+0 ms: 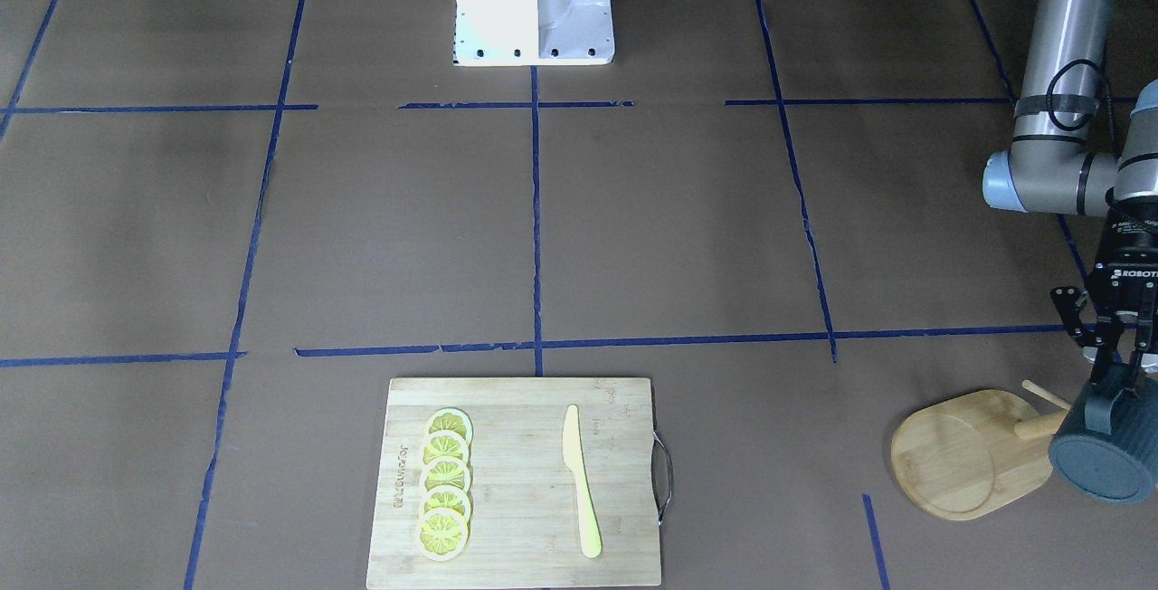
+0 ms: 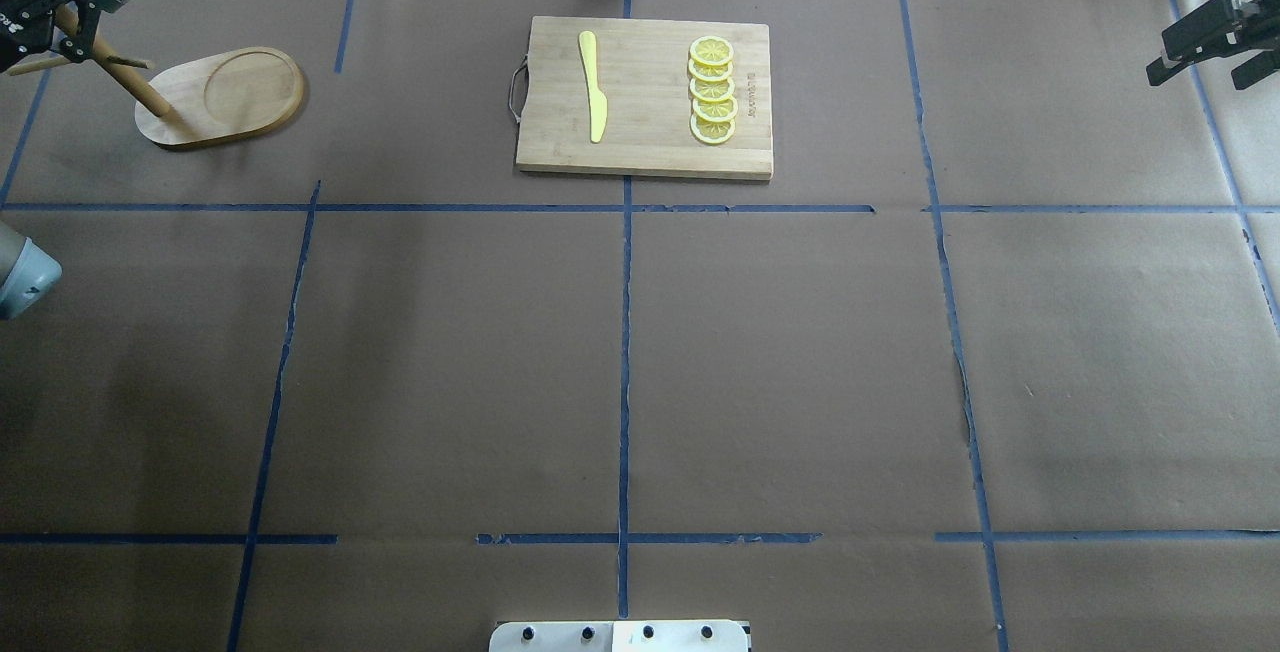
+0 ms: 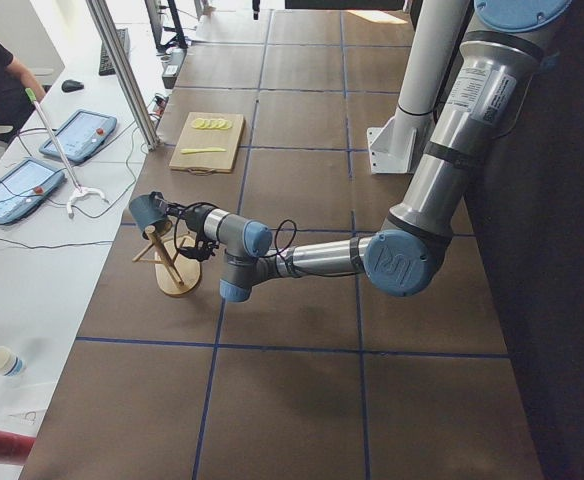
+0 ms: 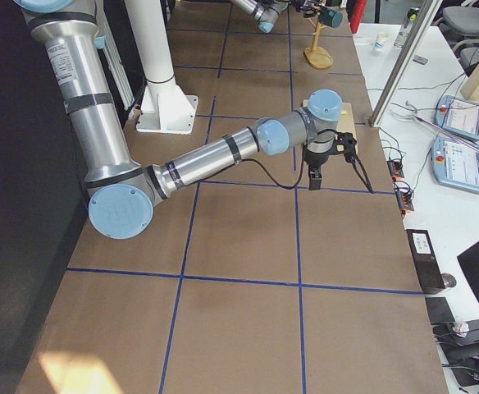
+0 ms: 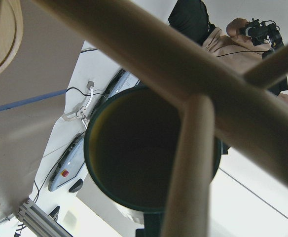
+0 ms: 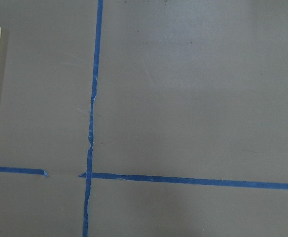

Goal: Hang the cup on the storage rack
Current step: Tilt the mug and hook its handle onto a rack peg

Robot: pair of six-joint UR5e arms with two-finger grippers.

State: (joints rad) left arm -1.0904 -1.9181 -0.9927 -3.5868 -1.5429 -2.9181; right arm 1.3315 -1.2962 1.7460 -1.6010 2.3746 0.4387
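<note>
Far left on the bench (image 1: 633, 237), your left gripper (image 1: 1120, 379) is clamped on the cup (image 1: 1102, 456), tipped sideways just beside the rack (image 1: 959, 459), mouth toward its pegs (image 1: 1042, 393); handle hidden.

Brown table paper (image 2: 800, 382), blue tape grid (image 2: 626, 332)
</note>
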